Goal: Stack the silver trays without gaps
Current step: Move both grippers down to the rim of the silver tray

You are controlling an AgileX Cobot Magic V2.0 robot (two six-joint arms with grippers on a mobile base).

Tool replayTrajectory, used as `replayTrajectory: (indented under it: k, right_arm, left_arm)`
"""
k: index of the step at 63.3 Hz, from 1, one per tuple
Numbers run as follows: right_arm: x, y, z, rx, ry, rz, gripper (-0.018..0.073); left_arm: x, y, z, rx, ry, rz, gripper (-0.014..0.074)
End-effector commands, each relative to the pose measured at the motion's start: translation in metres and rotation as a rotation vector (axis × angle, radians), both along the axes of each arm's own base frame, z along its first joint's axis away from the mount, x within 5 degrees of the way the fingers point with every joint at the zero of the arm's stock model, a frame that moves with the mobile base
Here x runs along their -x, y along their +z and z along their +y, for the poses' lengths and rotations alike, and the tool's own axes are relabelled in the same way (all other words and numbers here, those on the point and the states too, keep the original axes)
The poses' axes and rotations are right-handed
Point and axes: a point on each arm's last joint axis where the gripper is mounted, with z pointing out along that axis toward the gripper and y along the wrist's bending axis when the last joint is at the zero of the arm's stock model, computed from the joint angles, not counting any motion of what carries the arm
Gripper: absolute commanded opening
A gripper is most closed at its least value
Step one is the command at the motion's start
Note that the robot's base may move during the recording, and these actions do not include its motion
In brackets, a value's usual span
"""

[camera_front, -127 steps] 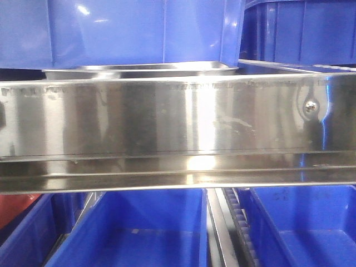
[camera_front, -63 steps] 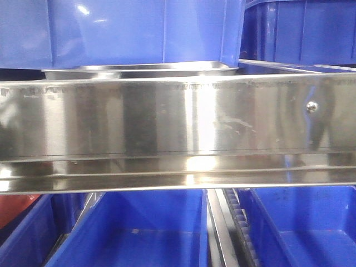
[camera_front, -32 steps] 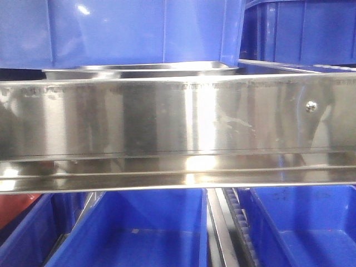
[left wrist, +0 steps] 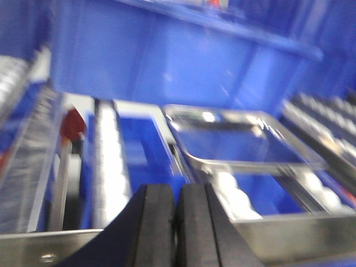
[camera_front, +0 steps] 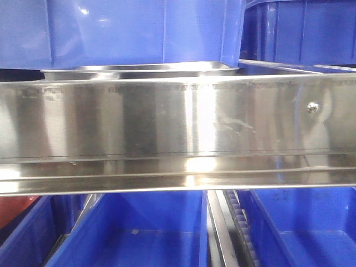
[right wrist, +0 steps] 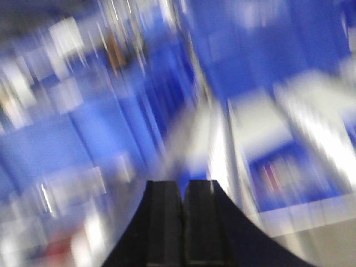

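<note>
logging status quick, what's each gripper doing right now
left gripper: closed, holding nothing
right gripper: closed, holding nothing, though the view around it is badly blurred

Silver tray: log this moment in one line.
left pincer: shut, empty | right pincer: shut, empty | silver tray: untouched, ahead of left pincer

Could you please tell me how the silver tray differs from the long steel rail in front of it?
The silver tray is a shallow pan with rounded corners and a thin rim; the steel rail is a flat band spanning the front view. The rail carries a screw head; the tray shows none. Both are shiny metal reflecting the blue bins.
</note>
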Motion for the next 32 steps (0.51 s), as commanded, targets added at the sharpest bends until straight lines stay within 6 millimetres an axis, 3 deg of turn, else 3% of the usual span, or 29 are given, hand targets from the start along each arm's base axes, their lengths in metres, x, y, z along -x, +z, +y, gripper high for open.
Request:
replayTrajectory:
  k: [1, 6, 14, 22, 32]
  right_arm:
    - [-0.008, 0.002, 0.005, 0.083, 0.080, 0.106, -0.0079]
    - [-0.020, 0.017, 0.004, 0.026, 0.057, 0.027, -0.0079]
    - [-0.026, 0.036, 0.002, -0.023, 0.026, -0.101, -0.0079]
    - [-0.032, 0.047, 0.007, 0.137, 0.119, -0.011, -0.0079]
    - [-0.047, 0.055, 0.017, 0.176, 0.267, 0.125, -0.0080]
  left_arm:
    - [-0.006, 0.018, -0.009, -0.013, -0.106, 0.019, 0.0003]
    - [-0.013, 0.029, -0.012, -0.008, -0.145, -0.022, 0.0003]
    - [-0.025, 0.029, -0.009, -0.063, -0.120, -0.026, 0.0003]
    - [-0.037, 0.026, -0.009, -0.012, -0.079, 0.040, 0.0003]
    - [-0.060, 0.016, -0.011, -0.008, -0.072, 0.168, -0.0009]
